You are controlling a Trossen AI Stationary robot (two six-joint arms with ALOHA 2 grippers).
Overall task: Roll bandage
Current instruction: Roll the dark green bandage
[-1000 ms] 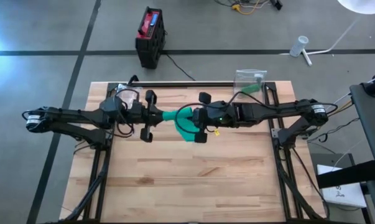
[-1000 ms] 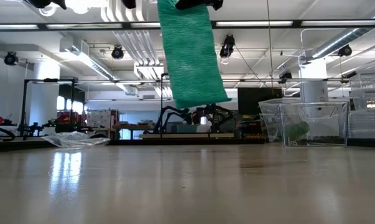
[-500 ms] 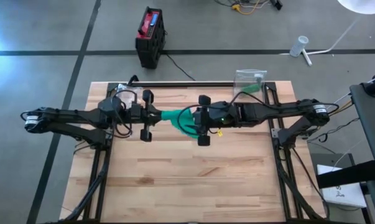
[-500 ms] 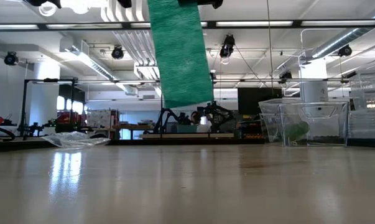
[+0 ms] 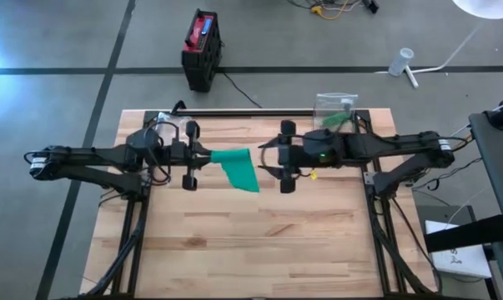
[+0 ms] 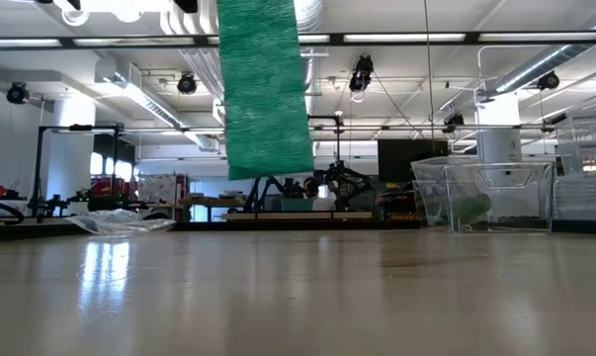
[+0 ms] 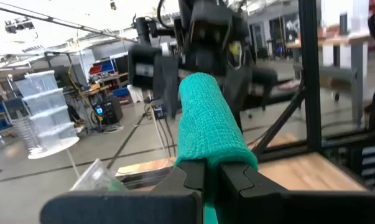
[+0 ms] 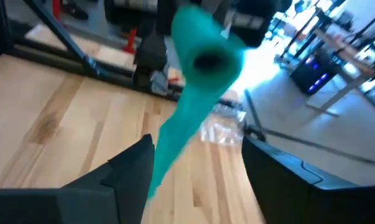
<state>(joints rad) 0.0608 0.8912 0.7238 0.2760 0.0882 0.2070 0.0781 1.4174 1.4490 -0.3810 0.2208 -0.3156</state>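
One camera looks straight down over the worktop (image 5: pixel 259 242); another sits level at its surface. Both wrist cameras face each other closely, sharing the green bandage (image 5: pixel 237 167).

You have the left tool (image 5: pixel 198 155) above the worktop (image 5: pixel 251 242), left of centre, clamped on the bandage (image 5: pixel 237 167), which hangs off it toward the right tool (image 5: pixel 283 158). That tool sits just right of the bandage, apart from it. A plastic box (image 5: pixel 335 109) stands at the worktop's far right edge.
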